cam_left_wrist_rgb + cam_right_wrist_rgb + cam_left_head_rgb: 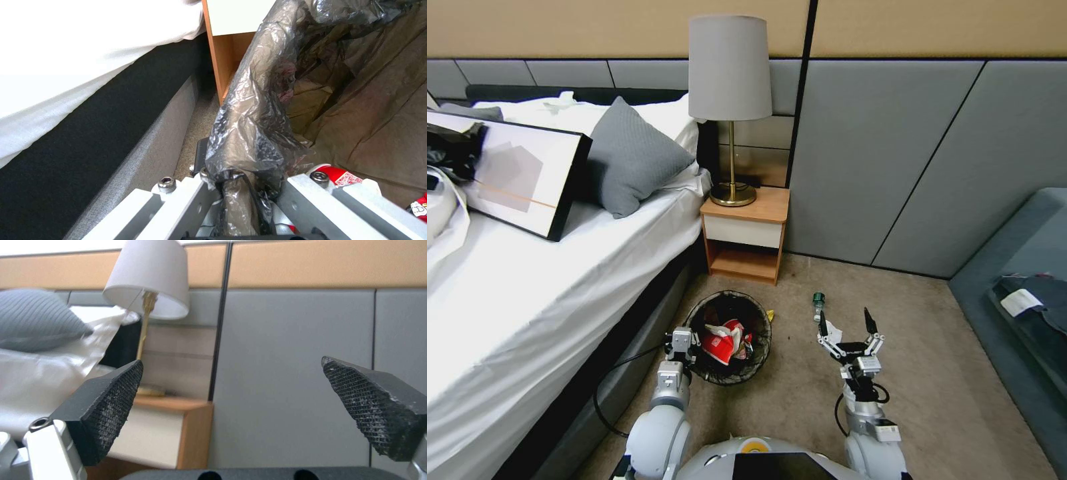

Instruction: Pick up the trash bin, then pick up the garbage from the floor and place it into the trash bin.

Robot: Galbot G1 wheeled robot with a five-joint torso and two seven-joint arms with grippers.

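While the left end effector [688,348] stays out of the reckoning by being clamped on the near-left rim of the trash bin [728,337], the coming move looks to turn on the right end effector [846,325] and the litter just ahead of it. In the left wrist view the black liner [253,133] is bunched and pinched between that end effector's metal fingers, so the bin is held at its lip, beside the bed [560,280] and in front of the nightstand [746,233]. Red-and-white packets [725,340] already lie inside the bin.

On the floor [934,373], a small clear bottle with a green cap [818,303] lies ahead of the right end effector and slightly to its left, its long axis running roughly away from the robot, cap at the far end. A white tissue wad [834,331] sits closer in, just by the left fingertip of that end effector. A yellow scrap [770,315] pokes out at the bin's far-right edge. The right arm is plainly the nearer one to the bottle and the tissue.

The right end effector is spread wide with nothing between its pads [111,406], and its wrist camera looks level at the wall and lamp [149,280]; I judge it needs to tip downward before it can reach the floor.

No brand or print on the packets can be read.
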